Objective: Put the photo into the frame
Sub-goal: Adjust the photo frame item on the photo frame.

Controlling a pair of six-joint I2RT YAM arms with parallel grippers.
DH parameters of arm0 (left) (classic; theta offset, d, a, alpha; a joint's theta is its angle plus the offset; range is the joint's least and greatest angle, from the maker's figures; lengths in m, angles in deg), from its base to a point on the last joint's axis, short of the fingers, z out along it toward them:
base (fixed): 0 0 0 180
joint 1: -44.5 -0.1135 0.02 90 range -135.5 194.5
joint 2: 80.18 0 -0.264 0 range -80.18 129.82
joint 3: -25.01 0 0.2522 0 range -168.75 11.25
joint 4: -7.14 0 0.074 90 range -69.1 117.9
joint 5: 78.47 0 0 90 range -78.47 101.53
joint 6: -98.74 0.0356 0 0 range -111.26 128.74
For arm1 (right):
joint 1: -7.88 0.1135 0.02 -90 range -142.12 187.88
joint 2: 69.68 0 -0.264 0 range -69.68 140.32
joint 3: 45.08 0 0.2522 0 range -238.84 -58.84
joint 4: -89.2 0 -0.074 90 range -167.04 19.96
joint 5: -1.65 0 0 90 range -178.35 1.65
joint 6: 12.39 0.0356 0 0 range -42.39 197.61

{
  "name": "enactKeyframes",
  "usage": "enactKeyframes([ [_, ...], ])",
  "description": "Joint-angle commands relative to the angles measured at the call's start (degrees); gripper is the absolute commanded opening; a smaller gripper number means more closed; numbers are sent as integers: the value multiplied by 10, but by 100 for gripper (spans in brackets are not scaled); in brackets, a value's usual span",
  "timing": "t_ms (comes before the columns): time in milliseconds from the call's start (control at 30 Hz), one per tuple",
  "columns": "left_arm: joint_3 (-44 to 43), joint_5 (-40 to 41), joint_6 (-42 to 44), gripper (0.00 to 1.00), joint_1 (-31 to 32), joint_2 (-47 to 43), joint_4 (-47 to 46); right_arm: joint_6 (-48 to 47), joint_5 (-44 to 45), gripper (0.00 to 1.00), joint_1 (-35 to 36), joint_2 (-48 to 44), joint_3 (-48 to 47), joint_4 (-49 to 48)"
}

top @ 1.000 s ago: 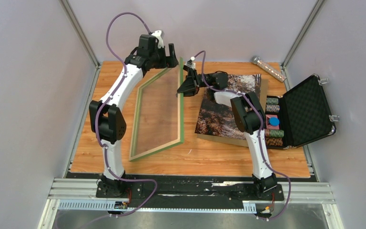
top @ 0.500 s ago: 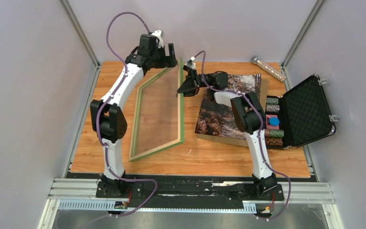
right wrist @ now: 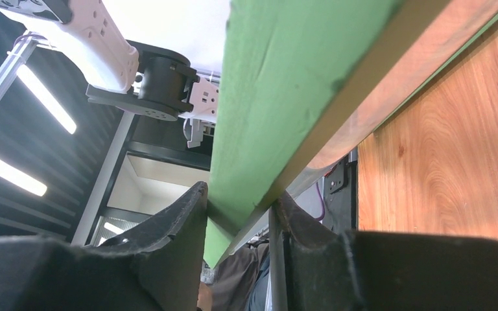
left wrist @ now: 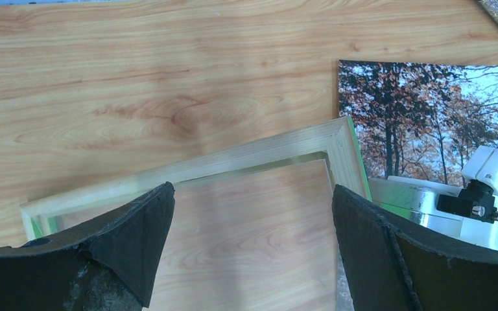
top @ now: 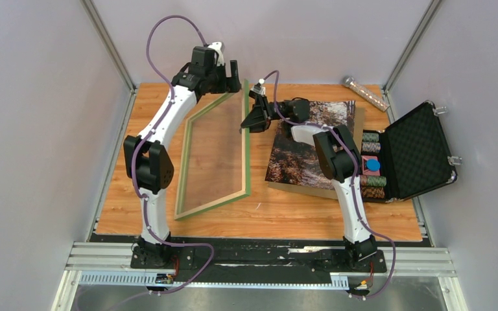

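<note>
Green-fronted, pale-backed wooden picture frame (top: 248,155) stands tilted toward the surface's (top: 272,207) 9 o'clock side, its 3 o'clock rail clamped in the right claw (top: 253,118). The left claw (top: 232,72) hangs spread wide and empty over the 12 o'clock corner. The autumn-forest photo print (top: 292,162) lies face up at 3 o'clock. A one-rail pinch could let the frame pivot, slip and slam down.
</note>
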Motion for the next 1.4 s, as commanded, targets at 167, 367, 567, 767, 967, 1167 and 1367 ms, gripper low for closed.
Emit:
enactKeyframes([
  [167, -9, 36, 40, 94, 3, -19, 28, -14, 18, 26, -3, -46, 9, -58],
  [367, -1, 44, 52, 86, 2, -34, 32, -22, 18, 17, -6, -51, 16, -54],
  [567, 15, 49, 64, 81, 1, -51, 32, -26, 18, 9, -9, -53, 20, -54],
  [767, 24, 49, 66, 77, -5, -63, 32, -31, 18, 7, -11, -59, 27, -53],
  [967, 39, 43, 68, 73, -7, -75, 35, -35, 18, 6, -14, -62, 30, -51],
  [1167, 62, 30, 72, 64, -8, -97, 34, -39, 18, 6, -16, -65, 34, -47],
  [1367, 84, 15, 70, 50, -8, -103, 39, -41, 17, 5, -17, -70, 31, -45],
])
